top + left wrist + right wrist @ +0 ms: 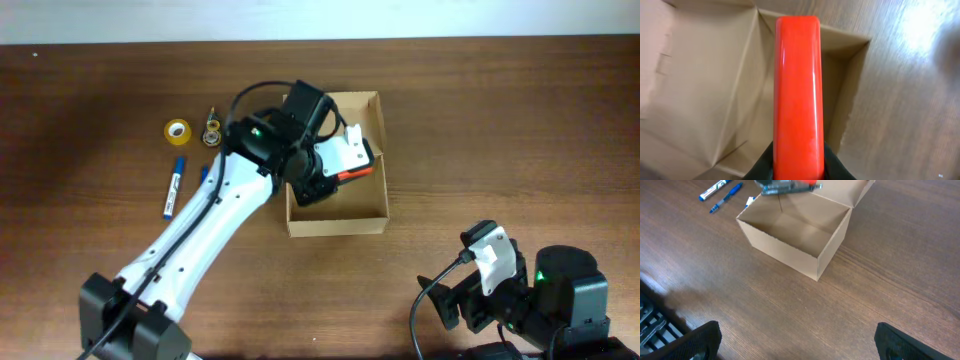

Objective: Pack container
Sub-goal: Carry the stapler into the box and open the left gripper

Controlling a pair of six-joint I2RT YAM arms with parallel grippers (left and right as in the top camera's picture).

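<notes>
The container (337, 226) is a tan cardboard box standing open in the middle of the table, its flap lid (847, 191) tipped back on the far side. My left gripper (343, 172) hangs over the box's opening, shut on a smooth orange-red bar-shaped object (797, 85). In the left wrist view the bar runs lengthwise over the box's inside (705, 80), with the black fingers (836, 167) pressed to both of its sides. My right gripper (797, 340) stands open and holds nothing, high over bare wood well in front of the container (790, 255).
Left of the box lie a yellow tape roll (177, 131), a small metallic item (212, 128), a white-and-blue marker (174, 188) and a blue pen (203, 175). The right arm's base (560, 295) sits at the near right corner.
</notes>
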